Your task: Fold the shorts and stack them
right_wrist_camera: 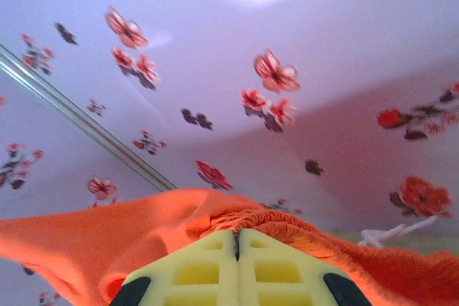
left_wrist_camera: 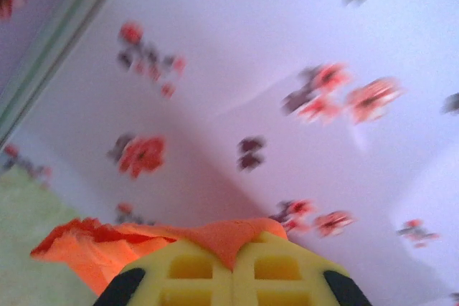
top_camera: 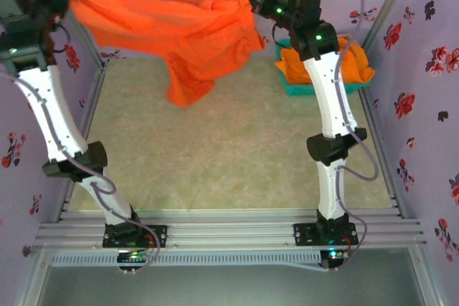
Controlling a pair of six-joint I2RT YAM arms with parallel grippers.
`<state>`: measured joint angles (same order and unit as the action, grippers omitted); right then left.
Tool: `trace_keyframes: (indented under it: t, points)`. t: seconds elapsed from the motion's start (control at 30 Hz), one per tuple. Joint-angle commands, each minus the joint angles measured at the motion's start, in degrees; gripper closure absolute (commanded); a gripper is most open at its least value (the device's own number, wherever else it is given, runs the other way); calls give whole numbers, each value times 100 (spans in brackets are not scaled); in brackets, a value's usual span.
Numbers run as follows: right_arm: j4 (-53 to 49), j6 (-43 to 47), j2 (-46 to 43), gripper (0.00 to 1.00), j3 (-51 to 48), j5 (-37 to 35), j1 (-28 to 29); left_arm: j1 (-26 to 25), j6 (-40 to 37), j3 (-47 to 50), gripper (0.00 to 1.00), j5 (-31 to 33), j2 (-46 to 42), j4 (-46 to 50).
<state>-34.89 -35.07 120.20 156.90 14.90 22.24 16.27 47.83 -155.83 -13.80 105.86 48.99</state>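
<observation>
Green table (top_camera: 215,170): two orange shorts (top_camera: 193,34) (top_camera: 362,66), one basket (top_camera: 297,88)

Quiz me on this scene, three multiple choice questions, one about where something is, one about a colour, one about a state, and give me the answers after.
1. Where is the basket?
A. Near left corner.
B. Far right side of the table.
C. Middle of the table.

2. What colour are the shorts stretched in the air?
A. Blue.
B. White.
C. Orange.

3. What state are the left end effector and the right end effector in?
A. Both shut on the shorts.
B. Both open.
C. One open, one shut on the basket.

Answers: 1 B, the teal basket sits at the far right by the wall. 2 C, the hanging cloth is bright orange. 3 A, each wrist view shows the end effector closed with orange cloth pinched at its tip.
</observation>
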Motion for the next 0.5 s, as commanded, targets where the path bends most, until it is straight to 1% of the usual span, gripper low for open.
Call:
trace_keyframes:
  t: [0.0,0.1,0.17,0.2,0.27,0.33,0.47]
  points:
    - [844,201,-651,100,-820,308,-148,78,19,1257,100,-316,-1415,-891]
    - [626,475,-898,100,-1443,541,-185,78,-74,3502,100,-305,-2773,-1984]
    - [558,698,-1157,100,-2142,631,-173,63,-83,4726,100,-315,-3498,-2367]
    - [649,782,-1388,100,-2722,683,-176,25,-108,5365,100,-339,-3855,-2506]
    - [949,892,-1816,100,-3706,701,-166,-37,-212,6380,100,-385,-4439,-2603]
    - [1430,1030,-2492,100,-5172,599,-143,-127,-301,7599,100,-371,-5160,-2602]
    - [1917,1115,-3529,100,-7368,424,-82,-195,-306,9483,100,-189,-6209,-2305]
